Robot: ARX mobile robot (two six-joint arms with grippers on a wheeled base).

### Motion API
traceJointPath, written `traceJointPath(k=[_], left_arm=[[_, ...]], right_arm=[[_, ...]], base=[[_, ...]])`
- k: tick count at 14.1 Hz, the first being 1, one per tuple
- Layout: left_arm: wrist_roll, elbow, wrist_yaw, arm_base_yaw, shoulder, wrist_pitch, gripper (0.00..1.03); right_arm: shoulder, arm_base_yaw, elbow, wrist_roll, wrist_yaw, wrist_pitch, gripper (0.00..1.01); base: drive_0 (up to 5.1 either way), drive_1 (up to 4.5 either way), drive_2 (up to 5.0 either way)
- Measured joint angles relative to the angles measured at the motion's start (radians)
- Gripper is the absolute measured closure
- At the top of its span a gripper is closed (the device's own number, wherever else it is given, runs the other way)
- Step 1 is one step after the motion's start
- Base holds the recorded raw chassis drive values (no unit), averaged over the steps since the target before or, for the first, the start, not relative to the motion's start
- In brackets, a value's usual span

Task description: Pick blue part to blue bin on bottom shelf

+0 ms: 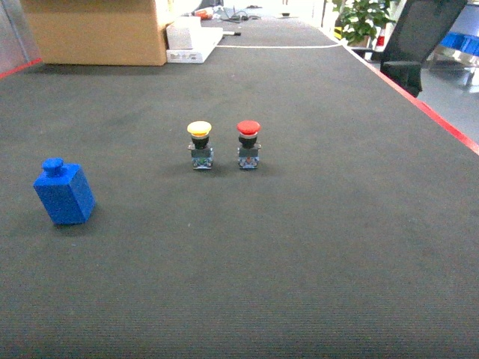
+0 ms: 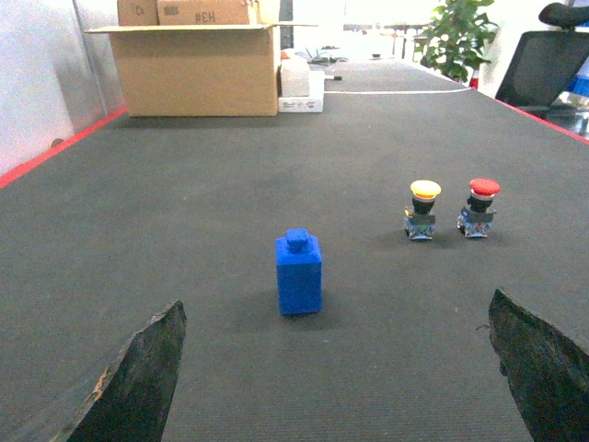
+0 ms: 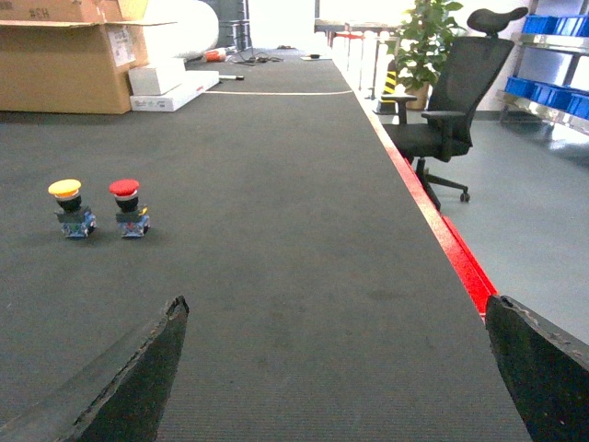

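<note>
1. Blue part (image 2: 298,274) is sitting nearest the left wrist camera, upright on the dark ribbed worktop (image 2: 276,166), framed between the two spread fingertips (image 2: 138,378) of the left tool (image 2: 340,368), which is standing wide and holding nothing.
2. By its look, I am judging the part to be a light, rigid plastic block with flat vertical sides and a small round knob on top; it should be neither fragile nor soft, though the smooth faces may be a little slippery. Taking it across two opposite flat sides of the body, below the knob, seems the safest hold.
3. From the head view the blue part (image 1: 64,193) is lying at the far left of the worktop, well apart from the yellow-capped push button (image 1: 200,145) and the red-capped push button (image 1: 248,144), which are standing just beside each other near the middle.
4. Neither tool is showing in the head view; only the wrist cameras are revealing them.
5. Right tool (image 3: 336,368) is likewise spread wide and empty, and its camera is missing the blue part altogether while showing both buttons, an office chair (image 3: 451,101) beyond the red worktop edge, and blue bins (image 3: 552,28) on a steel rack at far right.
6. Whether that rack is the bottom shelf, I cannot tell.
7. A cardboard box (image 2: 198,69) is standing at the worktop's far end.
</note>
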Motion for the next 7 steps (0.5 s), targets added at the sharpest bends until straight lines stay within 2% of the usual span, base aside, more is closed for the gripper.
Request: traceJointPath(k=[1,2,3,4,7], left_arm=[[-0.002,0.002,-0.016,-0.005,0.003,-0.015,0.05],[-0.033,0.027,-0.165,-0.071,0.078,-0.063,0.05],[-0.053,0.035,-0.26,-0.109,0.278,0.079,0.05],[-0.053,0.036,-0.274,-0.107,0.462,0.252,0.05],[-0.018,0.177,-0.196,-0.118,1.076,0.782,0.05]], right_arm=[[0.0,0.0,0.0,0.0,0.0,0.0,0.03],[0.0,0.0,0.0,0.0,0.001,0.0,0.03],[0.0,0.0,0.0,0.0,-0.001,0.001,0.03],[0.0,0.0,0.0,0.0,0.0,0.0,0.03],[0.0,0.0,0.0,0.0,0.0,0.0,0.03]], base=[[0.0,0.0,0.0],[0.0,0.0,0.0],[0.0,0.0,0.0],[0.0,0.0,0.0],[0.0,0.0,0.0]])
